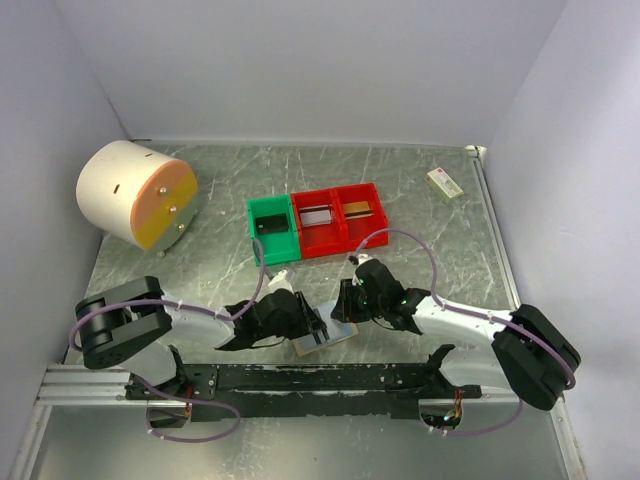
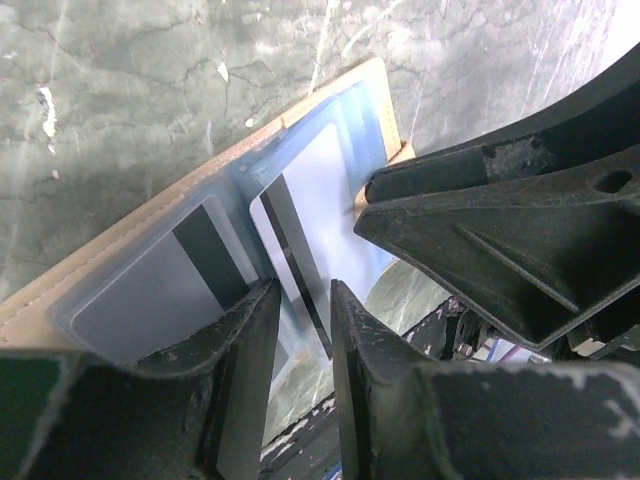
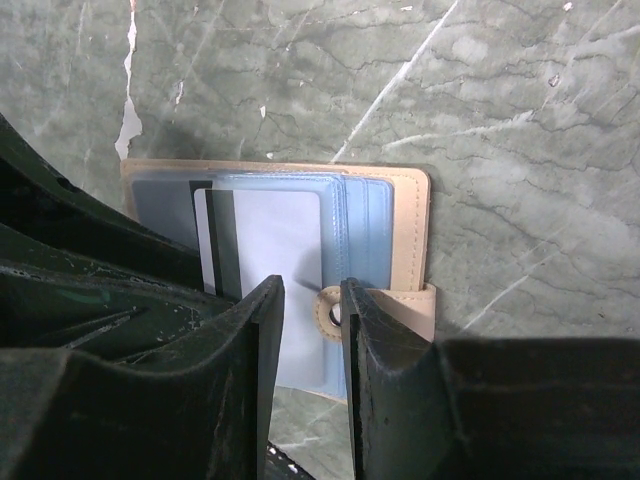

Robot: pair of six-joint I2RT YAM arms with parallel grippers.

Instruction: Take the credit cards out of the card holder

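Observation:
The card holder (image 1: 330, 338) lies open near the table's front edge, tan with pale blue pockets. In the left wrist view the holder (image 2: 140, 215) has a silver-grey card (image 2: 325, 180) with a dark stripe sticking partly out of a pocket, and a second card (image 2: 140, 300) deeper in. My left gripper (image 2: 302, 290) hovers over the protruding card, jaws a narrow gap apart, gripping nothing I can see. My right gripper (image 3: 312, 288) stands over the holder (image 3: 405, 230) by its tan tab (image 3: 400, 305), jaws narrowly apart; the card (image 3: 275, 235) lies beside it. Both grippers meet at the holder in the top view, left (image 1: 316, 332) and right (image 1: 347, 312).
A green bin (image 1: 256, 232) holds a dark card (image 1: 270, 224). Two red bins (image 1: 341, 236) hold a silver-grey card (image 1: 316, 214) and a gold card (image 1: 358, 209). A white-and-orange cylinder (image 1: 135, 193) stands back left. A small white-and-green box (image 1: 444, 183) lies back right.

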